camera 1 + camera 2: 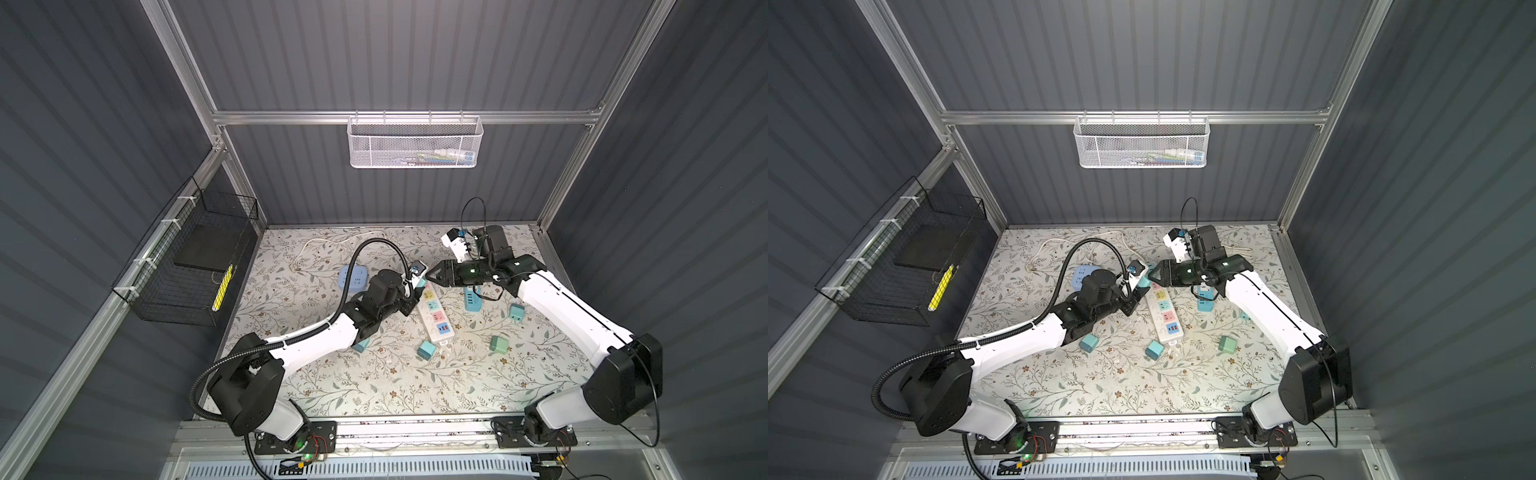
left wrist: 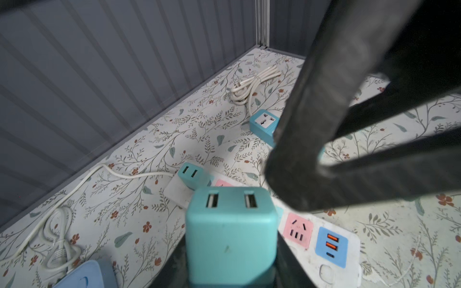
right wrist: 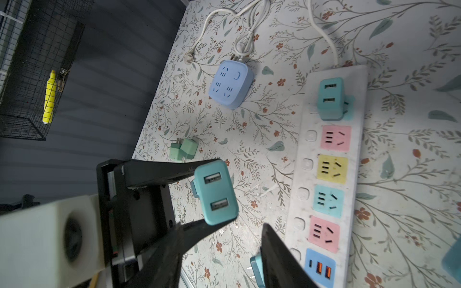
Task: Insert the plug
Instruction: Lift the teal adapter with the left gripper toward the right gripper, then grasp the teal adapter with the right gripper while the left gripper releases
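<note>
A teal two-port USB plug sits between the fingers of my left gripper, which is shut on it. In the right wrist view the same plug hangs above the floor beside the white power strip, level with its teal socket. Both top views show the plug at the strip's far end. My right gripper points at the plug from the other side, open and holding nothing. Another teal plug stands in the strip's end socket.
A blue socket cube and white cables lie near the back wall. A teal adapter block lies under my right arm. Loose plugs are scattered on the floral mat. A black wire basket hangs on the left wall.
</note>
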`<state>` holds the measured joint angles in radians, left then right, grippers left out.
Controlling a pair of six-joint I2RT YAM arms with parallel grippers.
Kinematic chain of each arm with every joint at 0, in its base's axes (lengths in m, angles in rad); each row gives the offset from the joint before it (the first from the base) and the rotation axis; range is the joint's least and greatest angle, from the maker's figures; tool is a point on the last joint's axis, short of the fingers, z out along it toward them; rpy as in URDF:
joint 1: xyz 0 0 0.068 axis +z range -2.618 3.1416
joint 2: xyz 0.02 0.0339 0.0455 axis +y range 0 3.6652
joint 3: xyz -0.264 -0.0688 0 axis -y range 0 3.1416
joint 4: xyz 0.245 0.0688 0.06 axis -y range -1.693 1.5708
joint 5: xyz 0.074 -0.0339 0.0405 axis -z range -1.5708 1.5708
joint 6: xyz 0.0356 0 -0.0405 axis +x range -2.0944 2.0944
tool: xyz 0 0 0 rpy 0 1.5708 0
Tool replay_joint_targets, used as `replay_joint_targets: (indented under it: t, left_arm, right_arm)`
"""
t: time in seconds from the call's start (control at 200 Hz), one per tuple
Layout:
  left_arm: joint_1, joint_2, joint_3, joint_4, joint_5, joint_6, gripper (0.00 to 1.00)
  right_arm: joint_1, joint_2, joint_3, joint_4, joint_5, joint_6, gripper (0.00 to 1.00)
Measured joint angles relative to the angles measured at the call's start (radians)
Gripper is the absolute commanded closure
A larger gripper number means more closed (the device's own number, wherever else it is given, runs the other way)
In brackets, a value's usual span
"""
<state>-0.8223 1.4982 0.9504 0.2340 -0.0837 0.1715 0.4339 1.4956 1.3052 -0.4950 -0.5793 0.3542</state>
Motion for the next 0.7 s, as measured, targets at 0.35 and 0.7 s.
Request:
replay_joint_targets:
  t: [0.35, 0.7]
  left_arm:
    - [0.0, 0.0, 0.0, -0.001, 0.056, 0.005, 0.69]
    - [0.003, -0.002, 0.0, 0.0, 0.059, -0.005, 0.23]
  right_arm:
    - [0.019, 0.092, 0.02, -0.011, -0.069, -0.031, 0.61]
    - [0.019, 0.099, 0.032, -0.029, -0.071, -0.064, 0.81]
